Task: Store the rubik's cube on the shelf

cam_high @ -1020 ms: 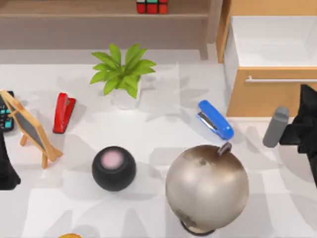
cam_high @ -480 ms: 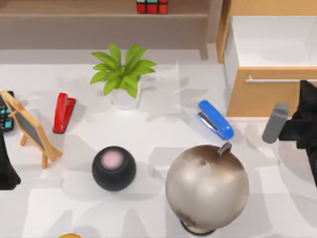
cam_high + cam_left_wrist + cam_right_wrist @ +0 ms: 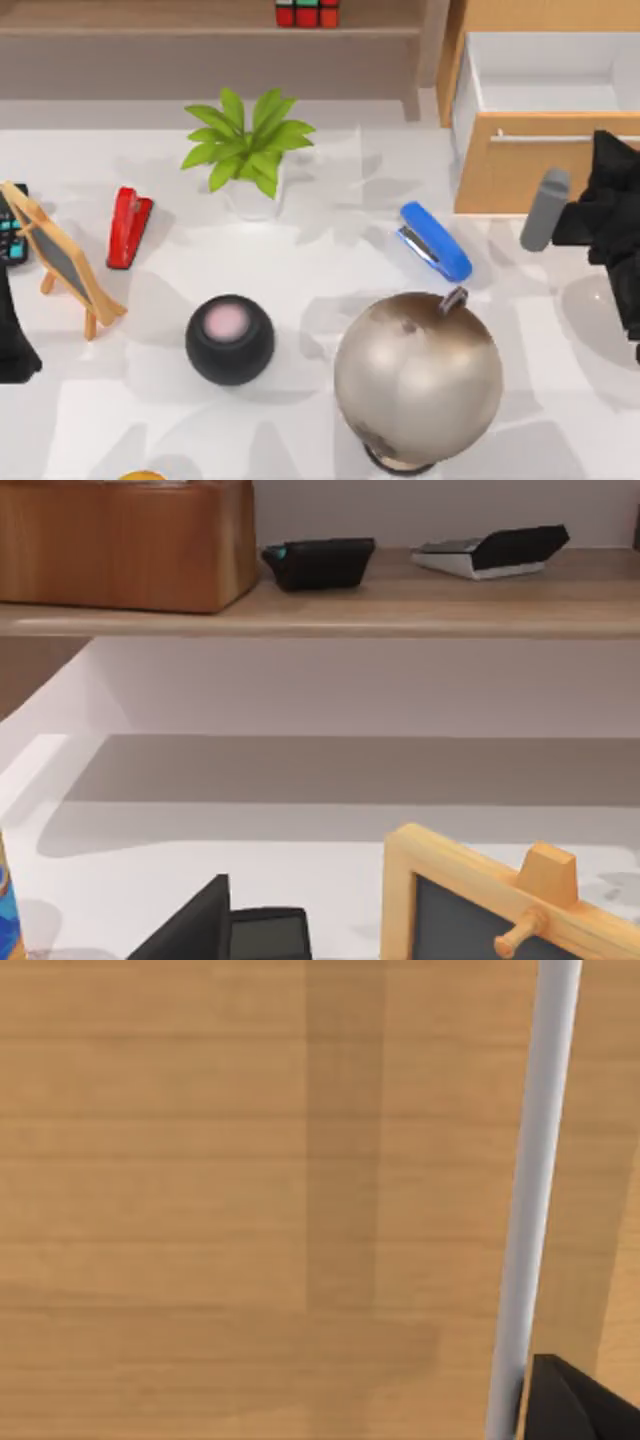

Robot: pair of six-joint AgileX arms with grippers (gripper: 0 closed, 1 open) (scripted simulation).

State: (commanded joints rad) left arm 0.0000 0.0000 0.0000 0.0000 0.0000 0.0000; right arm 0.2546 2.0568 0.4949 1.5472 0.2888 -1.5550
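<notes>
The rubik's cube (image 3: 307,13) is seen on the shelf (image 3: 200,32), far left of the right gripper (image 3: 600,215); finger opening cannot be told.

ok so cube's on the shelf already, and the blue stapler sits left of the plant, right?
Not quite. The rubik's cube is on the shelf, but the top view shows the blue stapler right of the plant; the red stapler is on its left.
</notes>
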